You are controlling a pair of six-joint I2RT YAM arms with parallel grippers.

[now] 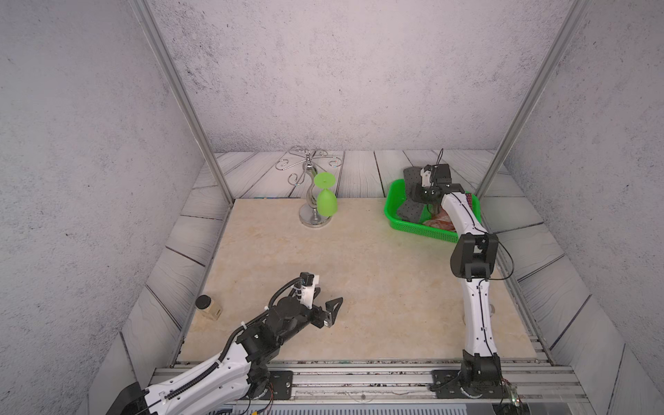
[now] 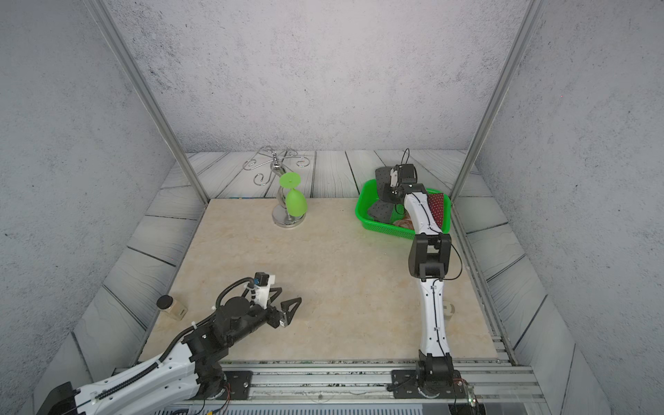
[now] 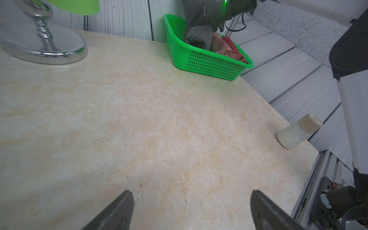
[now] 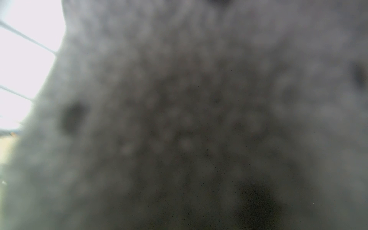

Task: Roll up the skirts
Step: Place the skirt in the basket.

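right claw (image 1: 422, 185) is above the green perforated plastic basket (image 1: 424, 231) at the back right of the beige marble-look counter (image 1: 323, 258). Its jaws are hidden by cloth, but the dark grey skirt with tiny black dots (image 1: 410, 211) is raised above the rim at the claw, so I read it as pinched on that skirt. The lower part of the skirt trails inside the basket

left claw (image 1: 332, 313) is wide open, holding nothing, low over the near counter, well apart from the basket

the red-brown plaid skirt (image 1: 436, 222) and the dark red skirt with white dots (image 2: 436, 208) are both in the basket, beside and partly under the grey one. Nothing is rolled yet and no skirt is on the counter

risks from here:
- right wrist view is all blurred grey cloth, so that arm is blind to its own grip
- the grey tail lies on the plaid skirt, so a lift may drag that out too
- the basket looks light. If cloth snags on the rim, it could tip or slide
- a pinch on one layer or an edge could slip in transit and drop the skirt bunched, which is bad for rolling
- a wide swing toward centre passes the chrome stand (image 1: 314, 215) with the hanging green plastic goblet (image 1: 326, 206), and trailing cloth could hook it
- the small white bottle (image 3: 298, 131) stands upright near the right arm and could get knocked
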